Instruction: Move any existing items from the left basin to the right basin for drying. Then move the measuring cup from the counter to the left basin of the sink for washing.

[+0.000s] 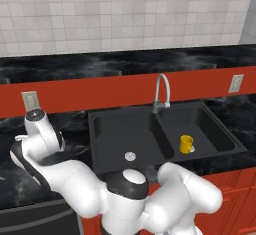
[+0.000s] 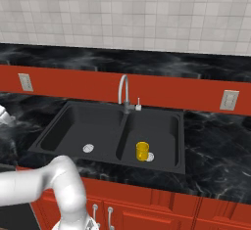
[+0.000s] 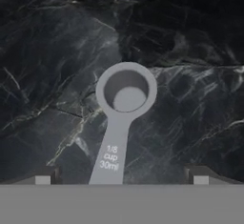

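The measuring cup (image 3: 126, 92), silvery grey with a long flat handle marked 1/8 cup, lies on the black marble counter (image 3: 190, 51) straight below my hand. My gripper (image 3: 123, 178) is open, with one dark fingertip (image 3: 45, 176) on each side of the handle and well apart from it. The yellow mug (image 1: 186, 144) stands upright in the narrower right basin (image 1: 210, 124) beside its drain, and it appears again as the mug (image 2: 142, 150) in the right base view. The wider left basin (image 1: 120, 134) holds nothing but its silver drain (image 1: 130, 155).
A curved grey faucet (image 1: 161, 91) rises behind the sink's divider. My white arm (image 1: 75, 179) bends to the left over the counter (image 1: 75, 121) beside the sink. Wall outlets (image 1: 29, 99) sit on the red backsplash.
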Tool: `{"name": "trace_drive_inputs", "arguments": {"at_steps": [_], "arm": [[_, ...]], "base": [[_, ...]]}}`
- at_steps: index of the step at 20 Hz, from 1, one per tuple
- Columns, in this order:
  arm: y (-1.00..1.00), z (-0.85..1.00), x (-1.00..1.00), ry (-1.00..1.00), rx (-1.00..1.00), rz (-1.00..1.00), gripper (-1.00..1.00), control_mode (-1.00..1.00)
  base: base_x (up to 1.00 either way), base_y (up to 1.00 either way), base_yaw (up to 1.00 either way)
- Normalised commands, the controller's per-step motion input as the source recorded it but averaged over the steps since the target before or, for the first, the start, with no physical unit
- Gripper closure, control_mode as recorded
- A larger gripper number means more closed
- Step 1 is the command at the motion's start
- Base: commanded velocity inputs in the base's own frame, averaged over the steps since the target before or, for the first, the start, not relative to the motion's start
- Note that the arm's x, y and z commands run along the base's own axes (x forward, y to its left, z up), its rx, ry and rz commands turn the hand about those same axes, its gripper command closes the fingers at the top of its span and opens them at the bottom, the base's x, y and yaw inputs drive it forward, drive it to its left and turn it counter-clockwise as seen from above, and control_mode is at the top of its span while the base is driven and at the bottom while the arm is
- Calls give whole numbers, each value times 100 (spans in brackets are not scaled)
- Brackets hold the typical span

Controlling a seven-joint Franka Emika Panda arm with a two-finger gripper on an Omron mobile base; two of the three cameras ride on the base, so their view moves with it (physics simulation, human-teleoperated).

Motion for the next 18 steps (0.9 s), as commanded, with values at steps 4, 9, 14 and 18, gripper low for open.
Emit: {"name": "trace_drive_inputs", "arguments": {"at_steps": [4, 9, 14, 18], "arm": [[8, -15, 15, 8, 0, 5, -100, -100], [19, -10, 19, 7, 0, 0, -100, -100], [19, -10, 5, 3, 0, 0, -100, -100], [7, -8, 0, 0, 0, -4, -100, -100]], "base": [[0, 0, 0], [0, 0, 0], [0, 0, 0], [0, 0, 0]]}}
